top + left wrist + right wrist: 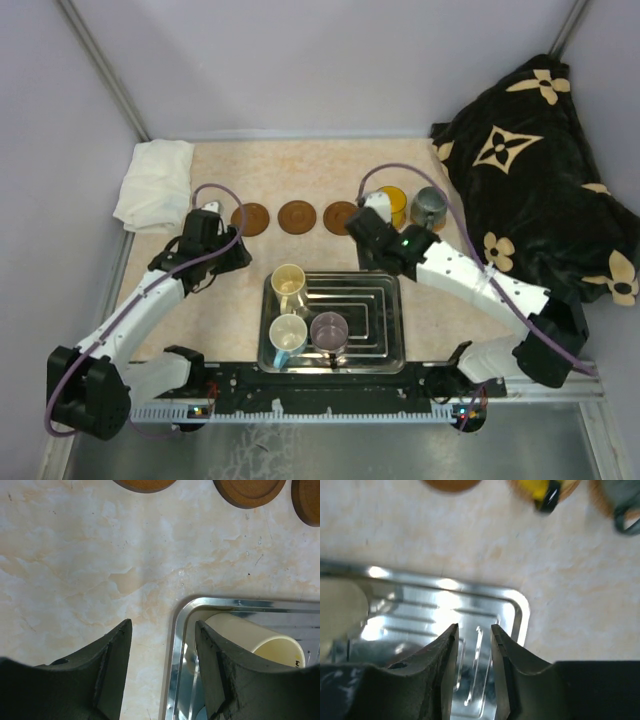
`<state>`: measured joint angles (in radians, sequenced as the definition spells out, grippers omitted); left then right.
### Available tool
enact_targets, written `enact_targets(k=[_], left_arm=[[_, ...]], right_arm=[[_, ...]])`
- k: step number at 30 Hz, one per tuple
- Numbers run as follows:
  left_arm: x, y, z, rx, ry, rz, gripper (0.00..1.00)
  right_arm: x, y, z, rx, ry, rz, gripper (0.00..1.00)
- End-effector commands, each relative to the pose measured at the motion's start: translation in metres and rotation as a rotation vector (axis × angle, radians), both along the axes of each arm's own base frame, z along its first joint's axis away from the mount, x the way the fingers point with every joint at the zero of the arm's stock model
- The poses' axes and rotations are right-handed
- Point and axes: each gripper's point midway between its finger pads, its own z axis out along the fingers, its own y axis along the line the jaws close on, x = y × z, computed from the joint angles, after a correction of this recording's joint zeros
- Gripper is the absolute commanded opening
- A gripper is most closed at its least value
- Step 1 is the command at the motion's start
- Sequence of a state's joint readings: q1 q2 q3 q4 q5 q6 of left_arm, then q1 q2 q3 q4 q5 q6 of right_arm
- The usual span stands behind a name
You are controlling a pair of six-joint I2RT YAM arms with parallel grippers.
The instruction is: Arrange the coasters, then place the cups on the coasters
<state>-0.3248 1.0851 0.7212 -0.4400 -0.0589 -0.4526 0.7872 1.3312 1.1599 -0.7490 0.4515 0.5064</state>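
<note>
Three dark brown coasters [251,218] [297,217] [341,217] lie in a row at the back. To their right the yellow cup [392,205] and the grey-green cup [430,208] each stand on a coaster. The steel tray [385,335] holds the cream cup [288,281], the white cup with a blue handle [288,335] and the mauve cup [329,330]. My left gripper [162,625] hangs open over the tray's left rim [175,645], beside the cream cup [255,637]. My right gripper [474,627] is open a little over the tray's far right corner [520,610], holding nothing.
A folded white cloth [155,185] lies at the back left. A black cushion with tan flowers [540,170] fills the back right, close to the grey-green cup. Grey walls close in the table on three sides.
</note>
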Motion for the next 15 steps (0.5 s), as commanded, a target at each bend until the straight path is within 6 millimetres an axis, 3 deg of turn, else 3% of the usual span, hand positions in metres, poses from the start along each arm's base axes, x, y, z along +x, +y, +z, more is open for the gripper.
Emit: enact_targets(k=[1, 6, 15], left_arm=[[-0.004, -0.003, 0.007, -0.014, -0.012, -0.014, 0.60], [-0.006, -0.003, 0.009, -0.020, -0.012, -0.015, 0.60], [-0.012, -0.003, 0.009, -0.032, -0.010, -0.013, 0.60]], right_arm=[[-0.057, 0.018, -0.019, 0.047, 0.072, 0.011, 0.36], [-0.093, 0.042, -0.030, 0.124, 0.127, 0.063, 0.46], [-0.126, 0.074, -0.042, 0.125, 0.183, 0.167, 0.49]])
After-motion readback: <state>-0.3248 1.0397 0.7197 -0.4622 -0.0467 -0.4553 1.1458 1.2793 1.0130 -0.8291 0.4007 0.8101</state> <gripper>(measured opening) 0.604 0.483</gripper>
